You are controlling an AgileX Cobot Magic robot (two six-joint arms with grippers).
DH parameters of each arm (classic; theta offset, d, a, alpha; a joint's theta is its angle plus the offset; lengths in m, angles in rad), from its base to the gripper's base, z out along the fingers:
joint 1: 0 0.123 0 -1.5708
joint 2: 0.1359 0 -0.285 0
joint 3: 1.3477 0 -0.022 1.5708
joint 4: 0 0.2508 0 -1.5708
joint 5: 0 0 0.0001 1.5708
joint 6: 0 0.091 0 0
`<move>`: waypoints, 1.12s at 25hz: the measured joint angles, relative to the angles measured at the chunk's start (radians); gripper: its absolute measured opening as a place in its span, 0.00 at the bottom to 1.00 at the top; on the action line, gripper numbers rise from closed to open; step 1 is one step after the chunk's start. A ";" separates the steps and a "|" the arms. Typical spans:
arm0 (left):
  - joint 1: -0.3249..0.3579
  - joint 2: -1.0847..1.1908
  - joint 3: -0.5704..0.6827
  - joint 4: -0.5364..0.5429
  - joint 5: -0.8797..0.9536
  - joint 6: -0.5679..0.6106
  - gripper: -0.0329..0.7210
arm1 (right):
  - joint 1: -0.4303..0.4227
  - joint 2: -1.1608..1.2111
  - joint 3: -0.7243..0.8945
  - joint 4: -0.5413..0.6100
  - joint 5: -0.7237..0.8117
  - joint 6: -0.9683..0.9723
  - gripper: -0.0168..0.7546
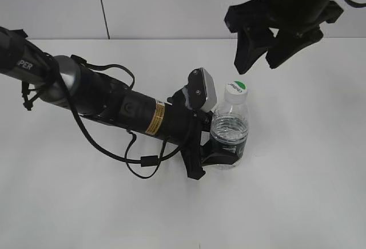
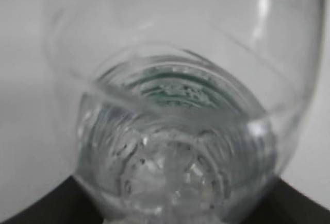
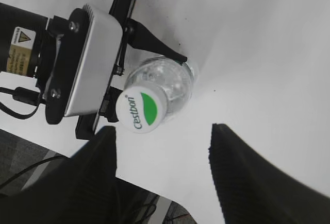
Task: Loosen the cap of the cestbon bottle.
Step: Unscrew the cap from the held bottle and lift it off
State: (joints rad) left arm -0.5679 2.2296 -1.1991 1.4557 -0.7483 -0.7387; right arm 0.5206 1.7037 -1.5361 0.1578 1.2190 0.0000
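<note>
The cap (image 3: 141, 109) is round, white plastic, with a green half-circle and the word "Cestbon" in green. It sits on the bottle (image 1: 230, 131), clear ribbed plastic holding water, standing upright on the white table (image 1: 297, 169). The left gripper (image 1: 220, 153) clamps the bottle's lower body between black fingers; a yellow warning label shows on its arm. The right gripper (image 1: 260, 59) hangs spread above the cap, apart from it.
</note>
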 joint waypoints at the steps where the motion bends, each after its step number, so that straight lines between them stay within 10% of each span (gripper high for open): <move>1: 0.000 0.000 0.000 0.000 0.000 0.000 0.59 | 0.004 0.010 0.000 0.000 0.000 0.000 0.59; 28: -0.001 0.000 -0.002 -0.002 0.015 -0.001 0.59 | 0.014 0.119 -0.004 0.045 0.000 0.083 0.58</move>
State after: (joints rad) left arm -0.5687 2.2296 -1.2012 1.4539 -0.7334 -0.7396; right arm 0.5346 1.8222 -1.5402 0.2023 1.2190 0.0832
